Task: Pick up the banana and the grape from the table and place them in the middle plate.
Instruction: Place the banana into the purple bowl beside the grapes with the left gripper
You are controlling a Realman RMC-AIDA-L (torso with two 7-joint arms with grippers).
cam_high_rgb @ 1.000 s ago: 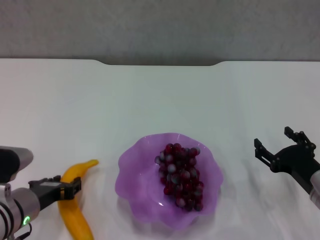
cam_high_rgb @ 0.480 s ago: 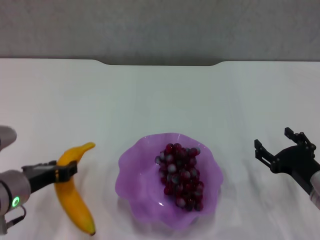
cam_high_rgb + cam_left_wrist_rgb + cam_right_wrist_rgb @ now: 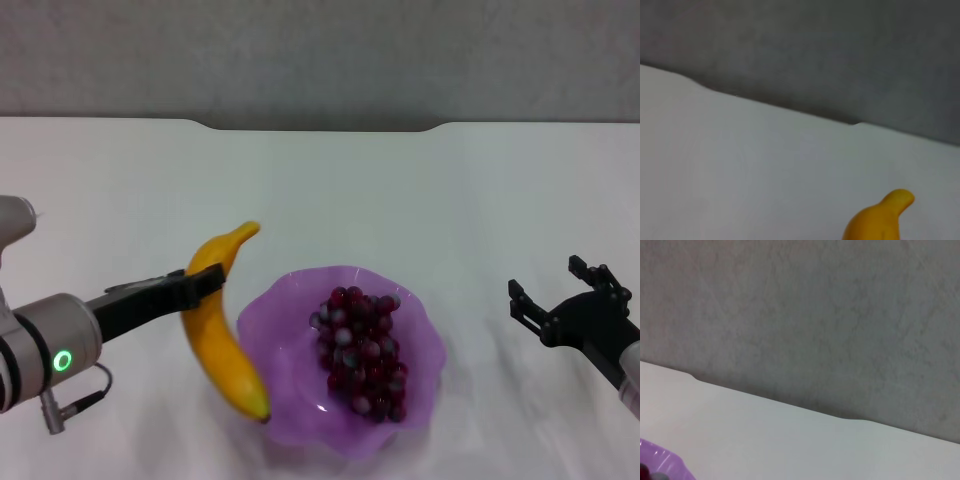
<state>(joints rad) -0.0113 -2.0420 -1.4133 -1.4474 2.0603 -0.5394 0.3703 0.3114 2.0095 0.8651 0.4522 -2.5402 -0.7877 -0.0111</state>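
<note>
My left gripper (image 3: 203,283) is shut on the yellow banana (image 3: 222,335) and holds it lifted just left of the purple scalloped plate (image 3: 270,320), its dark tip over the plate's left rim. The banana's end also shows in the left wrist view (image 3: 880,220). The bunch of dark red grapes (image 3: 362,350) lies inside the plate. My right gripper (image 3: 558,291) is open and empty, hovering at the right of the white table (image 3: 320,190). A bit of the plate's rim shows in the right wrist view (image 3: 660,465).
The table's notched far edge (image 3: 320,127) runs below a grey wall. Bare tabletop lies between the plate and my right gripper.
My left gripper has lifted the banana off the table and carried it right and farther away, from the near left corner to the plate's left rim. The right arm has not moved.
</note>
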